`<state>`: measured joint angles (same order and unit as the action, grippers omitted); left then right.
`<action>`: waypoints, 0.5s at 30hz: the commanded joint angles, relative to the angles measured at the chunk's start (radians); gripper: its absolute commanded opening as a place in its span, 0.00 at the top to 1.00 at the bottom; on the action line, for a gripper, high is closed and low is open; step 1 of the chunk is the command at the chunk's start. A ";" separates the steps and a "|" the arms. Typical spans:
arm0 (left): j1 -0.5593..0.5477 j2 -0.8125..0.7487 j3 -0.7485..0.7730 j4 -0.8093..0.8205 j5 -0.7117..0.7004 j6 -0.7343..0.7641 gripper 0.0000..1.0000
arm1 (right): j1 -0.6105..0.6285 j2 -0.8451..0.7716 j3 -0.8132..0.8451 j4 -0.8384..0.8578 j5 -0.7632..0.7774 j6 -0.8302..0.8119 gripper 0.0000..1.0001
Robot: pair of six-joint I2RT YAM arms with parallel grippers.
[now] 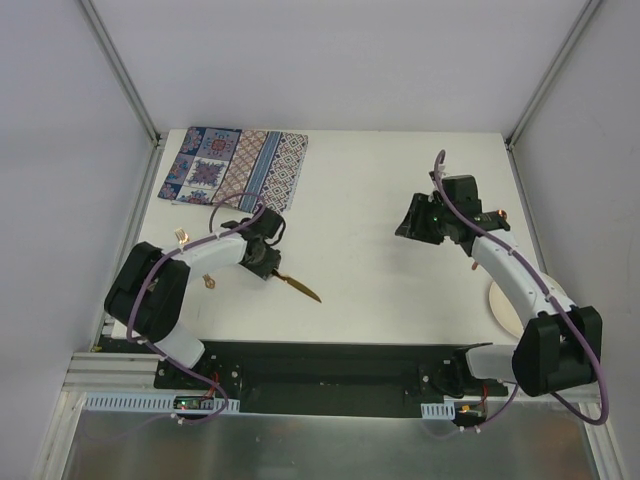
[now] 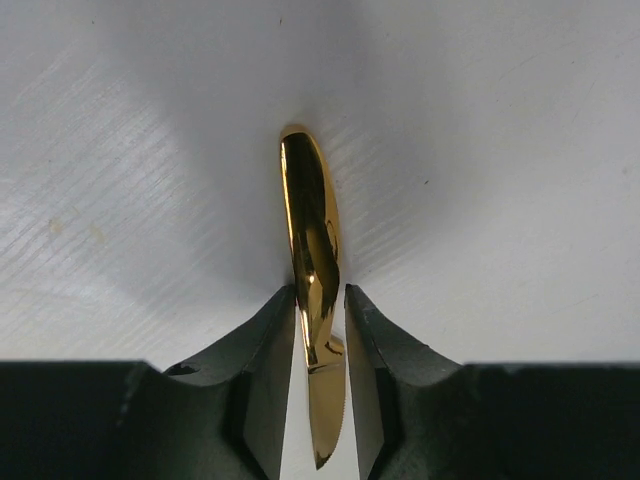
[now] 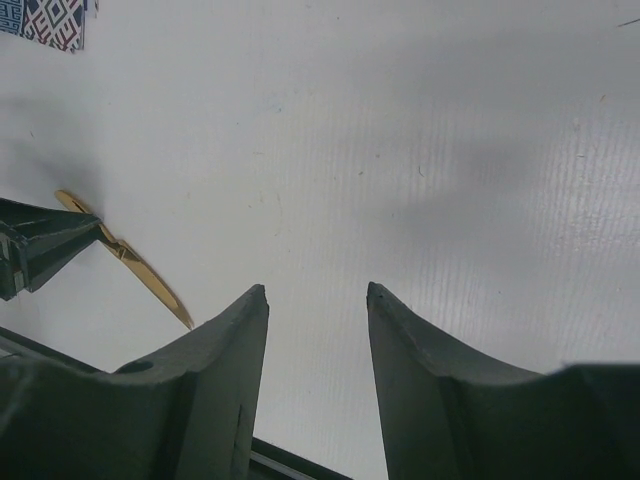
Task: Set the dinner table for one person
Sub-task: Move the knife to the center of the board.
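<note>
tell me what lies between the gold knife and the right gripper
Only bare white tabletop between gold knife and right gripper; top and right wrist views show it.

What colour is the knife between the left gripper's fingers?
The knife is shiny gold; clearest in the left wrist view.

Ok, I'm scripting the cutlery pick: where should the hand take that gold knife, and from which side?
Probably at the neck of the gold knife, where handle meets blade, coming down from above with fingers across its narrow width. It lies low on the dinner table, long and thin, so only its long edges offer purchase. The left hand straddles that spot.
</note>
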<state>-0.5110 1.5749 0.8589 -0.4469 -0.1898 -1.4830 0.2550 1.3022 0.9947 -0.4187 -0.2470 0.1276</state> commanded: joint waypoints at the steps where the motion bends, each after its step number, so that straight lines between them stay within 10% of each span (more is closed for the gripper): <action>1: -0.009 0.072 0.005 -0.105 0.032 0.041 0.75 | -0.022 -0.055 -0.013 0.009 0.014 0.015 0.53; 15: -0.009 0.116 0.092 -0.139 -0.003 0.130 1.00 | -0.069 -0.067 -0.021 0.008 -0.003 0.021 0.53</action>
<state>-0.5110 1.6382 0.9417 -0.5034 -0.1600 -1.4239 0.1944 1.2556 0.9691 -0.4194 -0.2440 0.1318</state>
